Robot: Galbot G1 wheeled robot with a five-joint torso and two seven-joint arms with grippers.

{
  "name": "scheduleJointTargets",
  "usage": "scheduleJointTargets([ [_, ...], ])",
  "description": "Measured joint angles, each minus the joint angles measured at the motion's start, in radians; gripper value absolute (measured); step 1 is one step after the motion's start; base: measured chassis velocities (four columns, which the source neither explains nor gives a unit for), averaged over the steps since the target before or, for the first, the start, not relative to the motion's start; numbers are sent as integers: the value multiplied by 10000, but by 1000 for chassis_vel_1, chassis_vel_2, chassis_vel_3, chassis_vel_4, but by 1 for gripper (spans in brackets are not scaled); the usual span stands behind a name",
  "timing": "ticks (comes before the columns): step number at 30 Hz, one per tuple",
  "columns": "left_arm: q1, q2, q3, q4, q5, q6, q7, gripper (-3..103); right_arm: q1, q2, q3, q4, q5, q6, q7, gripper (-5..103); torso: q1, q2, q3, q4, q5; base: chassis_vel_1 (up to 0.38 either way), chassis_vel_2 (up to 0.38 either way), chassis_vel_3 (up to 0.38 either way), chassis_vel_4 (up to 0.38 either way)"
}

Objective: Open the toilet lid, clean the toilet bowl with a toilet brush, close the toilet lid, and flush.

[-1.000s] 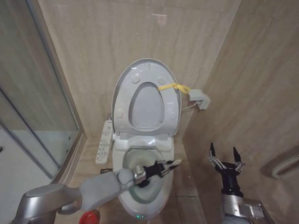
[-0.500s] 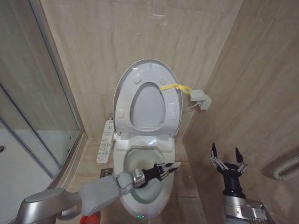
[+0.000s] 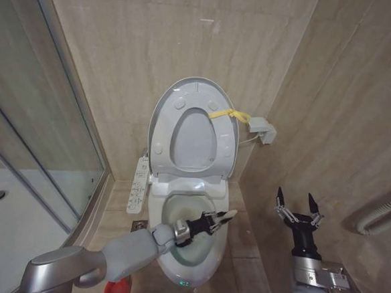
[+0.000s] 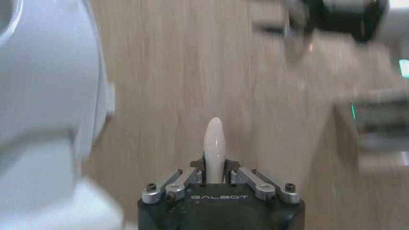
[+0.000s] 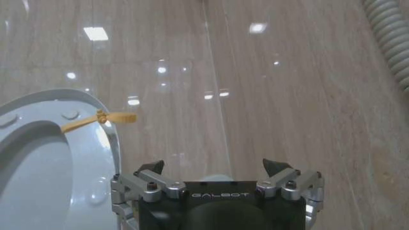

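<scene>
Cream-white plastic shows between the fingers of the left gripper (image 3: pixel 212 221): they are closed tight on the slim handle of the toilet brush (image 3: pixel 225 217), whose rounded end sticks out past the fingertips toward the right rim of the toilet bowl (image 3: pixel 220 239). In the left wrist view the same handle (image 4: pixel 213 149) rises straight out of the clamp, a metal finger (image 4: pixel 181 178) pressed against it on each side with no gap visible. The bristle head lies behind the fingers and cannot be made out. The gripper hangs over the bowl's open basin, above its right half, and no contact between brush and ceramic can be seen.

Beyond the fingers the toilet lid (image 3: pixel 167 108) stands upright against the tiled wall, the ring-shaped seat (image 3: pixel 219 147) raised in front of it and a yellow strap (image 3: pixel 227 114) tied at its upper right edge. A small green light (image 3: pixel 183 282) glows on the bowl's front.

The right gripper (image 3: pixel 298 208) waits well apart, beside the right wall, its two fingers spread wide and pointing up with nothing between them; its wrist view shows both fingertips (image 5: pixel 148 168) apart and the lid with its strap (image 5: pixel 102 118) off to one side.
</scene>
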Motion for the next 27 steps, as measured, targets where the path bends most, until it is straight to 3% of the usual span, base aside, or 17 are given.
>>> scheduleJointTargets([
  [2, -94, -94, -87, -165, -125, -1, 15, 19, 187, -19, -42, -216, 0, -23, 2, 100, -1, 2, -3, -14, -1, 0, 0, 0, 0],
  [8, 355, 349, 94, 917, 440, -242, 244, 19, -139, -95, 86, 81, 29, -6, 4, 100, 0, 1, -1, 9, -3, 0, 0, 0, 0],
  [11, 87, 267, -106, 710, 324, -171, 177, 19, -142, -129, 138, 131, 61, -12, 4, 100, 0, 0, 0, 9, 4, 0, 0, 0, 0],
  [13, -53, 153, -194, 369, 202, -113, 102, 19, -95, -122, 139, 105, 65, -22, 4, 100, 0, 0, 1, 7, 6, 0, 0, 0, 0],
  [15, -254, -81, -354, 53, 114, -92, 81, 19, 58, -99, 103, -62, 58, -29, 5, 100, -1, 2, -3, -15, -5, 0, 0, 0, 0],
  [17, -261, -93, -325, 161, 113, -93, 116, 19, 118, -93, 67, -135, 58, -32, 5, 100, -1, 2, -3, -15, 2, 0, 0, 0, 0],
  [22, 163, 217, 51, 1408, 636, -364, 394, 19, -72, -90, 81, 45, 58, -17, 0, 100, 1, 0, 0, 16, 0, 0, 0, 0, 0],
  [27, -38, -126, 0, 678, 447, -252, 147, 19, -19, -109, 105, 54, 68, -31, -2, 100, 1, -1, 1, 4, 4, 0, 0, 0, 0],
])
